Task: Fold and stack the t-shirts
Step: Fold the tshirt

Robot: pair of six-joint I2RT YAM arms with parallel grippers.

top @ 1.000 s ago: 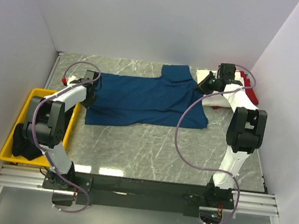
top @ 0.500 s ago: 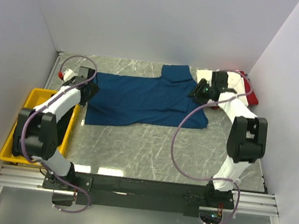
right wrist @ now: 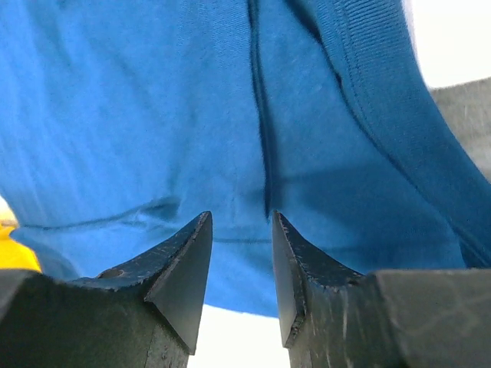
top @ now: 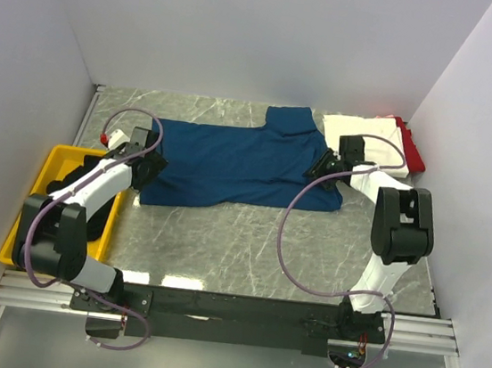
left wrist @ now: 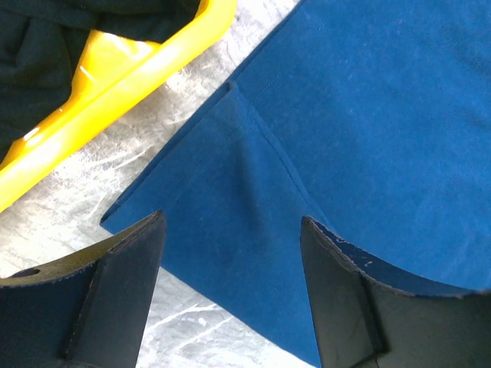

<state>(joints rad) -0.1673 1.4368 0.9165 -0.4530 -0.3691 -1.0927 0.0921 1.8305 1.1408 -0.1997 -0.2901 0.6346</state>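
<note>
Risk: if only the top layer is pinched at the corner, the fold will be dragged skewed. Left gripper [left wrist: 232, 221] jaws are spread wide above the navy t-shirt [top: 231, 160] corner just beside the yellow tray [left wrist: 138, 65]. Right gripper [right wrist: 241, 216] jaws are narrowly parted with nothing clamped, at the shirt's end farthest from the tray — a crease could be caught there. The shirt is spread mostly flat on the surface [top: 248, 238], print unseen.

Top view looks down from behind; wrist views closely share the navy t-shirt [top: 231, 160].
</note>
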